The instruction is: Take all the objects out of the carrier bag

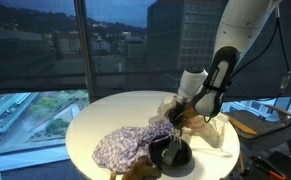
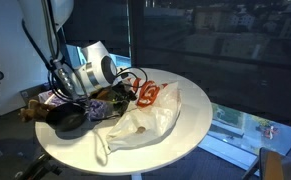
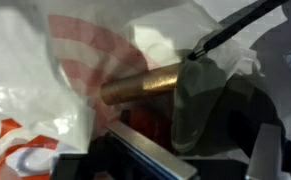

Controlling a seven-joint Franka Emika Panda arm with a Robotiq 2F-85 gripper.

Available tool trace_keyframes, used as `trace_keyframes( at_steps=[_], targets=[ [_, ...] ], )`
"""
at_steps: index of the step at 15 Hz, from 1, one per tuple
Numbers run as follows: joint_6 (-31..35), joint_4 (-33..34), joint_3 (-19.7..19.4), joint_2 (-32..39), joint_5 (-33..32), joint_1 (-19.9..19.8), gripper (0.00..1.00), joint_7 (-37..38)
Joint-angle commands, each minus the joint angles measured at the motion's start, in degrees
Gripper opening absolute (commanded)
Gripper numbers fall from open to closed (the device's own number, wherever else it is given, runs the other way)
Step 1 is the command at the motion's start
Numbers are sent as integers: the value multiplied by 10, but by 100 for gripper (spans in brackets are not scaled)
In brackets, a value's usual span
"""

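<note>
**Window-side tabletop: claw at the mouth of the bag**

Dark windows with city buildings behind them ring a round white tabletop point(image 1: 95, 115) point(image 2: 190, 105). On it lies the bag point(image 1: 207, 132) point(image 2: 140, 125), white crumpled plastic with a red-orange print, spread flat towards the rim. The arm reaches down and sets its claw point(image 1: 177, 112) point(image 2: 113, 95) right at the bag's end nearest the middle of the tabletop, low and touching or just above the plastic. I cannot tell which.

In the wrist view, the bag point(image 3: 45, 60) fills nearly the whole picture. A brass-coloured cylinder point(image 3: 143, 83) lies amid its folds. One end of the cylinder meets a dark, blurred lump point(image 3: 200, 105) just in front of the claw. The claw stands wide open and grips nothing.

Beside the claw, away from the bag, a black pan point(image 1: 170, 155) point(image 2: 70, 122) sits near the tabletop's edge. Next to it are a purple flowered cloth point(image 1: 123, 148) point(image 2: 47, 97) and a brown thing point(image 1: 140, 170) point(image 2: 30, 110).
</note>
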Motion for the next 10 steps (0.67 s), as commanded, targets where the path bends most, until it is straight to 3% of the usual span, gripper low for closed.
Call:
trace_keyframes(
  at_steps=[1,3,4,6,7,10],
  targets=[
    [35,55,-13,61,12,2,100,19],
    [34,77,-17,86,14,-3,100,24],
    [35,87,-21,99,14,-5,77,24],
    [35,103,-35,120,14,4,66,24],
    [37,104,-43,129,93,21,58,-44],
    [48,109,-82,143,167,67,37,-99]
  ],
)
